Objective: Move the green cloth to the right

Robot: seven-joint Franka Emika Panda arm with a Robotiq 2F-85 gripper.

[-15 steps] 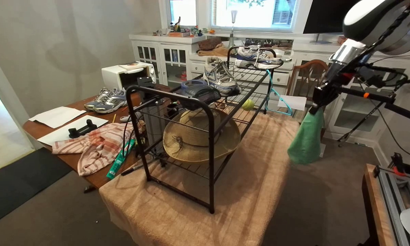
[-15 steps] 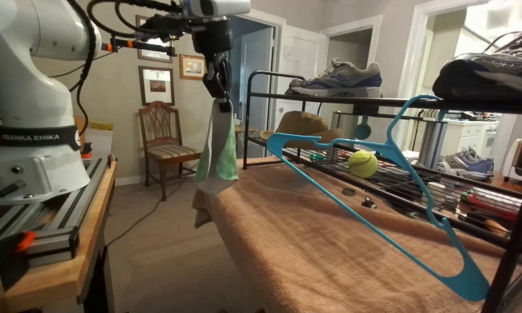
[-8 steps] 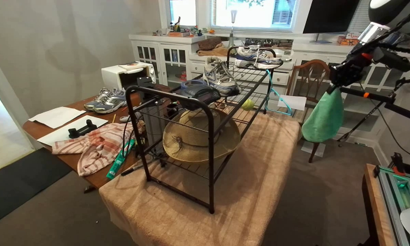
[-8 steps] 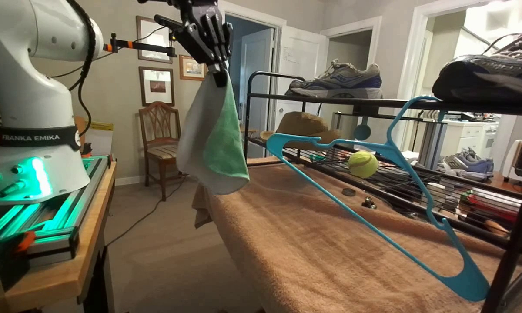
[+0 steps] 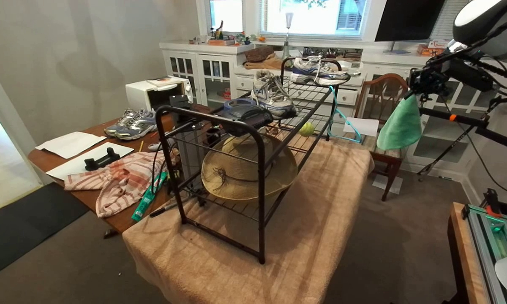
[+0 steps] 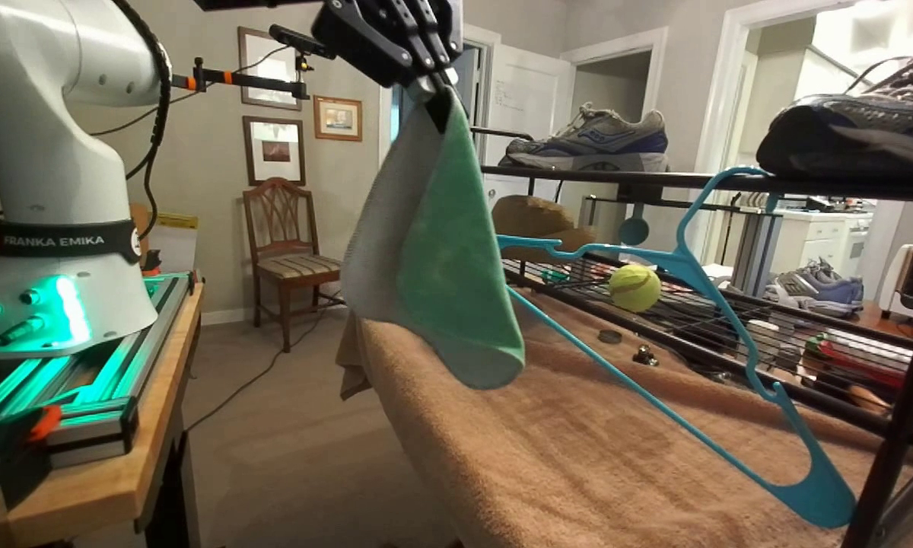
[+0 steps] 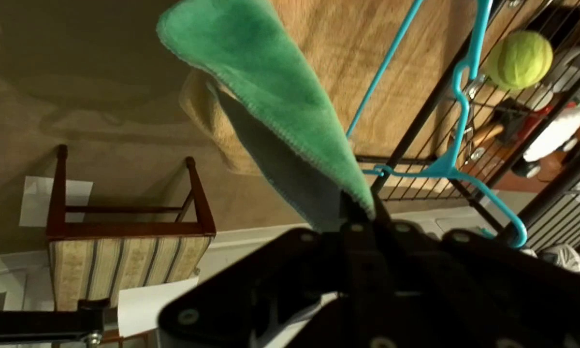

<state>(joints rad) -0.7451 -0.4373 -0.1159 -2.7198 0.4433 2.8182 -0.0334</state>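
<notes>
The green cloth (image 5: 400, 124) hangs down from my gripper (image 5: 409, 95), pinched at its upper end, in both exterior views. In an exterior view the cloth (image 6: 456, 251) shows a green face and a greyish face, and hangs tapering from the shut fingertips (image 6: 441, 106). It hides one end of the blue hanger and part of the rack there. In the wrist view the cloth (image 7: 270, 82) runs up and left from the fingertips (image 7: 360, 205), which are closed on its corner. The cloth is in the air, at the side of the towel-covered table (image 5: 317, 211).
A black wire rack (image 5: 262, 202) stands on the table with shoes (image 6: 601, 141) on top, a straw hat (image 5: 245, 169) and a tennis ball (image 6: 635, 288). A blue hanger (image 6: 688, 262) hangs off it. A wooden chair (image 7: 125, 266) and the robot's bench (image 6: 144, 418) are nearby.
My gripper has risen and tilted, carrying the cloth. The cloth moved up and right in an exterior view, and right and nearer in the other. The base light turned green.
</notes>
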